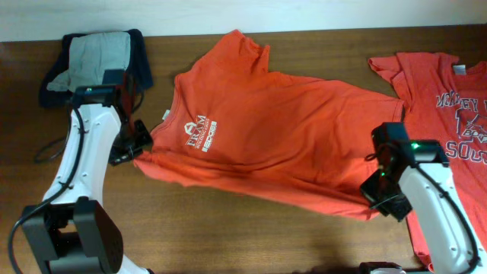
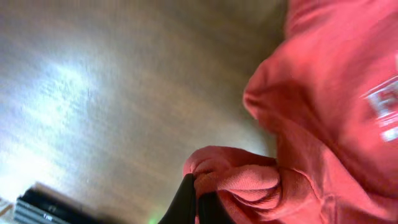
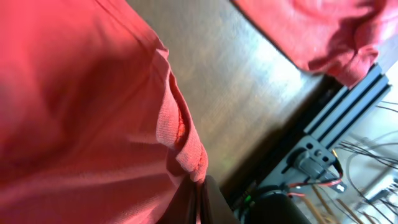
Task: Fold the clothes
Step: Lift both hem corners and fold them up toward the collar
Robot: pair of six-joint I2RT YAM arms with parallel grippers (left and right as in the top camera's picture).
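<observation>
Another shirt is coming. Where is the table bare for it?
Bare table: the front strip below the middle T-shirt; a far gap between the dark pile and that shirt. Crowded right, by the second T-shirt.

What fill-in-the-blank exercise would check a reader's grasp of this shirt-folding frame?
The left gripper is ____ on the middle T-shirt's edge. The right gripper pinches that shirt too, so it is held at ____ points. A second red T-shirt lies at the ____ edge of the table. The grey-and-navy garment lies at its far ____ corner.
Missing: shut; two; right; left.
</observation>
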